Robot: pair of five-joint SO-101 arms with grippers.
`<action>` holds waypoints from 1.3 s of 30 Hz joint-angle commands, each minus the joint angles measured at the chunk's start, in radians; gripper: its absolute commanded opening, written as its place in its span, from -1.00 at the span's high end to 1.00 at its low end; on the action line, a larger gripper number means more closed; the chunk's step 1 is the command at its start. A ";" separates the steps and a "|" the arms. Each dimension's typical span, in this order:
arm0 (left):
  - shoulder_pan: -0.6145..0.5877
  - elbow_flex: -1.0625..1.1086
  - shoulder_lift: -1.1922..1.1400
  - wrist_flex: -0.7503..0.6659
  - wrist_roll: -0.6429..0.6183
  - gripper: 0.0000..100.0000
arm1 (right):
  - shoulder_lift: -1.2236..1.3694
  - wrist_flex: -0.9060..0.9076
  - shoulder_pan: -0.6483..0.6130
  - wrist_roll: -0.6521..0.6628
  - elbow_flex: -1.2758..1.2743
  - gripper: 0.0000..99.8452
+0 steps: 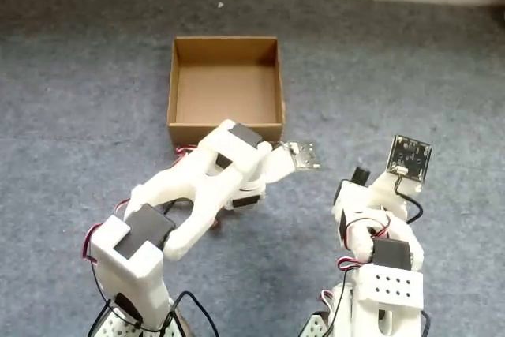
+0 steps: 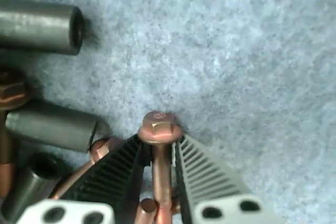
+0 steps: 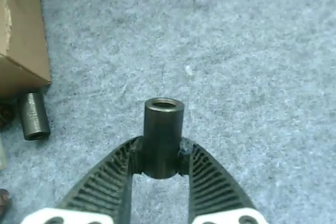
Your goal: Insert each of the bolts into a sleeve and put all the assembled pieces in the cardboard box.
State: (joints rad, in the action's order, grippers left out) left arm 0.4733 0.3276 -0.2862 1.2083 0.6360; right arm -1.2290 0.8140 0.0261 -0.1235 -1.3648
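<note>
**Bolt in the left gripper, sleeve in the right**

The left gripper (image 2: 160, 144) is gripping a copper bolt (image 2: 160, 127) by its shank. Its ribbed fingers (image 2: 118, 174) are pressing in narrowly from both sides, and the flanged hex head is sticking out just past the tips. Whether the head is touching the grey table (image 2: 236, 51) cannot be told. Just beside the gripper, a heap of parts is lying on the table. Loose sleeves (image 2: 50, 126) are resting on their sides, with spare bolts (image 2: 10, 94) lying among them. One of these bolts is lying right against a finger.

The right gripper (image 3: 161, 153) is holding a dark sleeve (image 3: 164, 121), with its fingers closing on the end nearer the wrist. The sleeve is pointing out beyond the fingertips with its open bore showing. A second sleeve (image 3: 32, 115) is lying on the table just beside a corner of the cardboard box (image 3: 21, 35).

In the high view, the cardboard box (image 1: 226, 130) is sitting open toward the table's far edge. The left arm (image 1: 197, 187) is stretching from the near edge up to the box's near wall. The right arm (image 1: 377, 234) is standing folded by the near edge, apart from the box.
</note>
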 commanded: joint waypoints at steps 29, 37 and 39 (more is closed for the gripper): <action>0.001 0.363 1.175 -0.014 -0.315 0.99 | -0.024 -0.019 -0.104 -0.002 0.056 0.99; -0.065 0.515 1.388 -0.192 -0.423 0.99 | -0.024 -0.018 -0.254 0.064 0.111 0.99; -0.099 0.539 1.443 -0.227 -0.454 0.99 | -0.024 -0.021 -0.298 0.074 0.111 0.99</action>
State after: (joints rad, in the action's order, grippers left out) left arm 0.4227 0.8585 1.0764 1.0487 0.2263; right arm -1.2290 0.8140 -0.2163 -0.0729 -1.3234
